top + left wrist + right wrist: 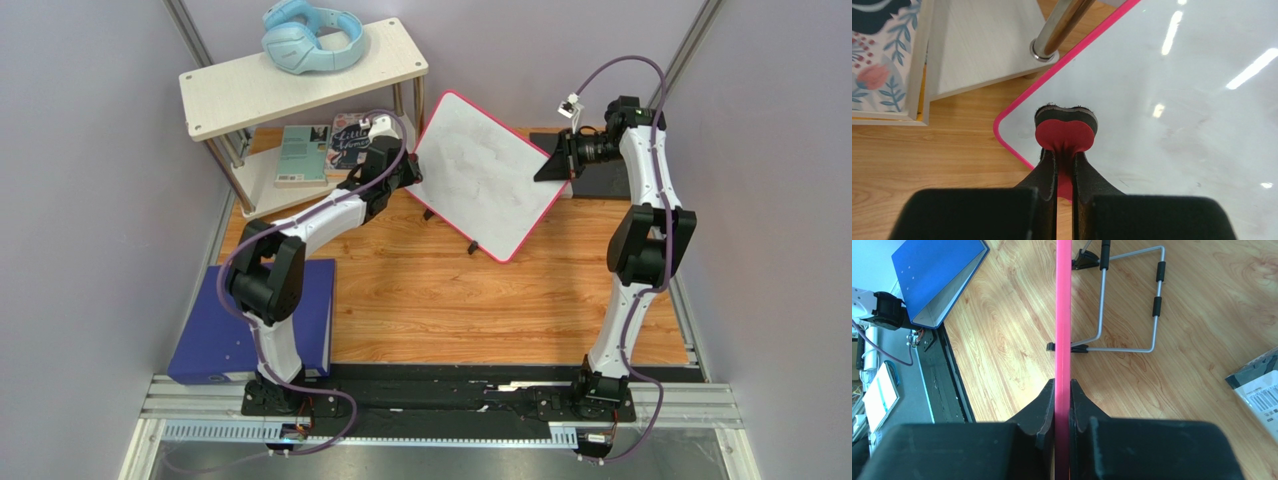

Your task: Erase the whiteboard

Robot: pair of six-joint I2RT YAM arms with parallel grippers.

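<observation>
wooden tabletop (430,300): the tilted whiteboard (485,175) is stood rear-centre. its wire stand (1156,306) is shown best by the right wrist view, with the right gripper (1062,388) clamped on the rim. the left gripper (1064,156) is clamped on an eraser pad (1066,132) at a corner beside a shelf leg (1059,27).

the left arm (320,215) stretches toward upper centre, left gripper (410,175) pinched tight on a red eraser pad (1064,134); at right the right arm (648,180) folds inward, right gripper (555,160) clamped on the whiteboard (480,190) edge.
</observation>
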